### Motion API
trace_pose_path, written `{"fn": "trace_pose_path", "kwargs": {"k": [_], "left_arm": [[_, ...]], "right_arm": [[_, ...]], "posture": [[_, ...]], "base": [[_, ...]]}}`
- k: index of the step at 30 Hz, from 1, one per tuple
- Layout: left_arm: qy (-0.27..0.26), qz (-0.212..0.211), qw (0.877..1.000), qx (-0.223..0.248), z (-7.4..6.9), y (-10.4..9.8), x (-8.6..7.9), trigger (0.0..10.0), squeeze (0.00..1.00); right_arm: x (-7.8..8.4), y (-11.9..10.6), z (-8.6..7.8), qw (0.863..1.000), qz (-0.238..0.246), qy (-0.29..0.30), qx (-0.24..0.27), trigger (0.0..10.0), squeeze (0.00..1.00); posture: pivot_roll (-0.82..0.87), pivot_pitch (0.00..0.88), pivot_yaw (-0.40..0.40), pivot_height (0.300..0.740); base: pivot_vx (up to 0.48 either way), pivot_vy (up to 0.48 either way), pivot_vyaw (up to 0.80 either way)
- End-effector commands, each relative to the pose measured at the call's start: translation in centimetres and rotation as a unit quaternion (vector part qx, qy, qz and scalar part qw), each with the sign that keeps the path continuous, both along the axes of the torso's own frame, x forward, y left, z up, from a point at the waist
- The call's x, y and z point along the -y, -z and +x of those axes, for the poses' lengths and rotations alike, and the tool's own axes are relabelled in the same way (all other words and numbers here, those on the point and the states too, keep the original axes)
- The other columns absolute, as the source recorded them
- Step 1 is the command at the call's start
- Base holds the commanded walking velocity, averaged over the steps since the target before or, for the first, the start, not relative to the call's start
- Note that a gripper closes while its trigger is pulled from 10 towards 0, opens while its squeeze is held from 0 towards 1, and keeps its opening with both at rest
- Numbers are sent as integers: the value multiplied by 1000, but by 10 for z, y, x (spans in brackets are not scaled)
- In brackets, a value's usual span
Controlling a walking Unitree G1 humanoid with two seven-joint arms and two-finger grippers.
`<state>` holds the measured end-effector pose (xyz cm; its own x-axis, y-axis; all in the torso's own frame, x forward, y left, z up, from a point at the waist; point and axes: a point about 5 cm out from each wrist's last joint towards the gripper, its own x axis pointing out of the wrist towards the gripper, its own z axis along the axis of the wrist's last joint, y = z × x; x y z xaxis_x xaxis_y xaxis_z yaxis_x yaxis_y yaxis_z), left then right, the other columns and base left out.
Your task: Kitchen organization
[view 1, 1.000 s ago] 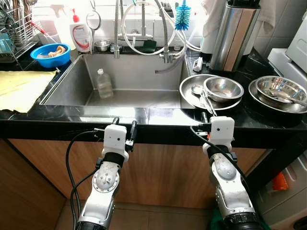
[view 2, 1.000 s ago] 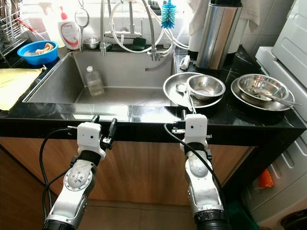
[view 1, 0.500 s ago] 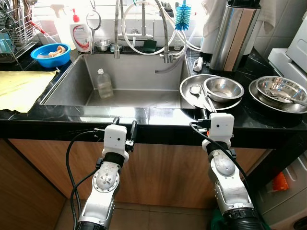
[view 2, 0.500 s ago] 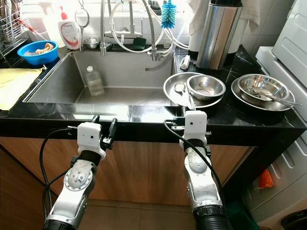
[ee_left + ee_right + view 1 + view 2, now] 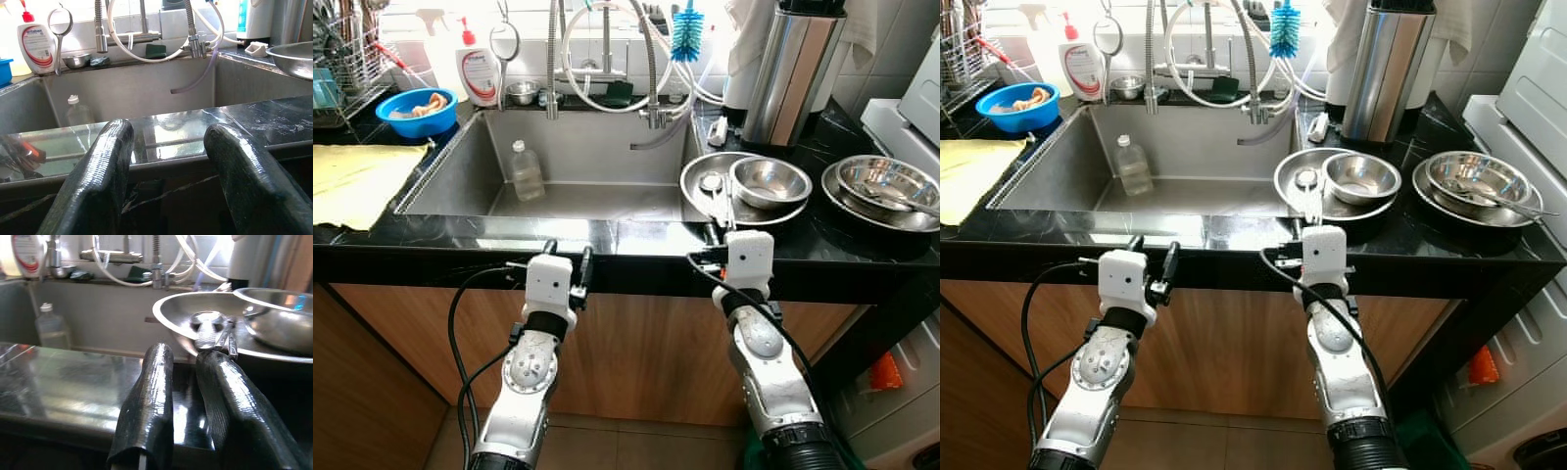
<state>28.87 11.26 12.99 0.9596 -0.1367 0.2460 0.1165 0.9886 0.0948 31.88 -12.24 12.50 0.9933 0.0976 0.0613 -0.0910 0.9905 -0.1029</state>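
From the head views, I had both hands parked at the front edge of the black stone tabletop [image 5: 636,238], low in the frame. The left hand [image 5: 565,257] sat lower centre-left with its fingers apart, idle. The right hand [image 5: 711,235] sat lower centre, just short of the wide shallow steel pan [image 5: 697,191] right of centre, which held a steel ladle [image 5: 714,183] and a round steel bowl [image 5: 770,182]. I judged this the approach step, nothing yet grasped.

In the left wrist view, the spread fingers [image 5: 100,176] framed the steel sink [image 5: 146,93] and a clear plastic bottle [image 5: 77,111] at mid-left.

In the right wrist view, the fingers [image 5: 151,396] were nearly together, empty, aimed at the ladle at upper centre. Next, I reckoned, the hand must widen and reach forward over the pan's rim.
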Motion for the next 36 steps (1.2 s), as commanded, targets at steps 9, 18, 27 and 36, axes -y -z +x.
{"fn": "trace_pose_path", "kwargs": {"k": [9, 18, 27, 36], "left_arm": [[1, 3, 1000, -10, -1, 3, 0, 10000, 0], [2, 3, 1000, -10, -1, 4, 0, 10000, 0], [4, 4, 1000, -12, -2, 5, 1, 10000, 0], [3, 3, 1000, -19, -3, 8, 2, 10000, 0]], "right_arm": [[0, -2, 0, 999, 18, 41, 4, 10000, 0], [7, -5, 1, 996, 20, 80, 15, 10000, 0], [19, -1, 0, 991, 27, 131, 6, 10000, 0], [16, 1, -1, 993, 38, 115, -3, 10000, 0]], "posture": [[-82, 0, 12, 740], [-82, 0, 11, 740], [-82, 0, 11, 740], [-83, 0, 9, 740]], "base": [[0, 0, 0], [0, 0, 0], [0, 0, 0], [0, 0, 0]]}}
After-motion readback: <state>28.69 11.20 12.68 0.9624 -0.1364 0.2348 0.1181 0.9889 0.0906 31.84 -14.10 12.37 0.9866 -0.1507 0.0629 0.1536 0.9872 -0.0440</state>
